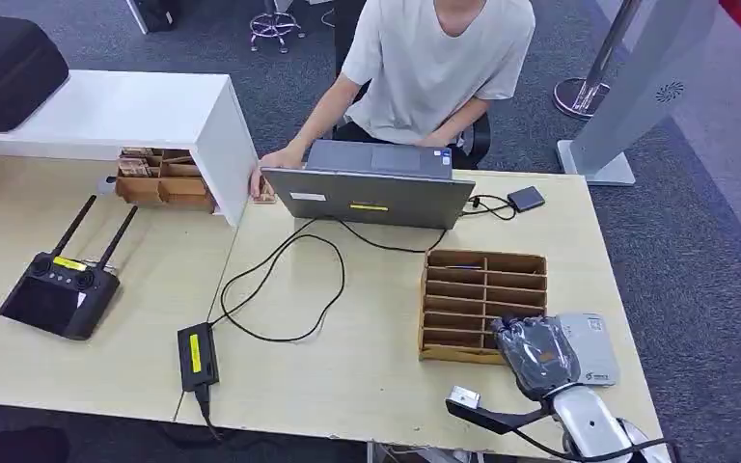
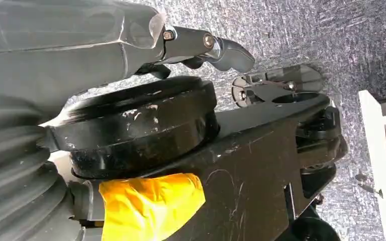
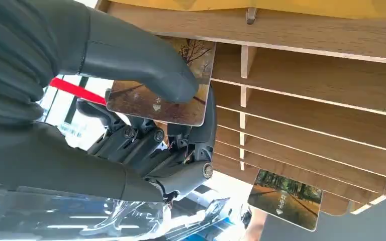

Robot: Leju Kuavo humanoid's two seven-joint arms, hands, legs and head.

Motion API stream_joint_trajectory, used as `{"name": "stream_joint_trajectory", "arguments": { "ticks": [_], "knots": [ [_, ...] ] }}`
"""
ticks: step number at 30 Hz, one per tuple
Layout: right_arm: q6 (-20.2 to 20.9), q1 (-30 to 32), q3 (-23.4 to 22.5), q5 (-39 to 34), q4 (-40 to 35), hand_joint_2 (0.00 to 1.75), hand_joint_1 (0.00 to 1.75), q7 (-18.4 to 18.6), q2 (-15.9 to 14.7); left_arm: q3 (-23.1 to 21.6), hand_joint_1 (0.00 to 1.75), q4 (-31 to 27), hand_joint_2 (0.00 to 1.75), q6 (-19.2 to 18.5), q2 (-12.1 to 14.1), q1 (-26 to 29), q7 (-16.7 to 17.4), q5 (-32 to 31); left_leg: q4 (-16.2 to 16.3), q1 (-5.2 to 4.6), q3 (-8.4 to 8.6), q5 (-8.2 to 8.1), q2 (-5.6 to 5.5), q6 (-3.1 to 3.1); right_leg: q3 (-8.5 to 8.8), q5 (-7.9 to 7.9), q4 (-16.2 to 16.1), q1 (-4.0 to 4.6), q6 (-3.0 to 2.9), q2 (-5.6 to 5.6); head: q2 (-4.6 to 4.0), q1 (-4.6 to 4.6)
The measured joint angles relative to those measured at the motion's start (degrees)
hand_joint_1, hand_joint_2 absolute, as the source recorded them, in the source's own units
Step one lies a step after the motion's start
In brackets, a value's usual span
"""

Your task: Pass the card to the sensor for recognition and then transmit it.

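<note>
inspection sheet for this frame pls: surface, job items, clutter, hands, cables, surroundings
Surface: light wood table, a seam down its middle.
Job's things: card held against wooden slotted rack; second card sticking out of a rack slot; grey sensor beside the rack.
Clutter: laptop, remote controller, white shelf box, small wooden tray.
Hands: right hand holds the card under its thumb; left hand hangs over carpet, holding nothing.
Cables: black cable loops from laptop to power brick.
Surroundings: person seated behind the laptop; grey carpet.
</note>
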Motion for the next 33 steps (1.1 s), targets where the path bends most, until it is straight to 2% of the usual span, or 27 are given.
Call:
{"name": "stream_joint_trajectory", "arguments": {
  "ticks": [27, 33],
  "knots": [
    [-1.0, 0.1, -1.1, 0.5, -0.6, 1.75, 1.75, 0.0, -0.3, 0.0, 0.00, 0.0, 1.75, 1.2, 0.0, 0.1, -0.4, 0.2, 0.0, 0.00, -0.01, 0.00, 0.00, 0.00, 0.01, 0.00, 0.0, 0.00, 0.00, 0.00, 0.00, 0.00],
    [-0.7, -2.6, -1.3, 0.7, -1.2, 1.75, 1.75, -0.9, -1.3, 0.0, 0.00, 0.0, 1.75, 1.2, 0.1, 0.1, -0.2, 0.2, 0.0, 0.00, 0.00, 0.00, 0.01, 0.00, 0.01, 0.01, 0.0, 0.00, 0.00, 0.01, 0.00, 0.02]
  ]
}}
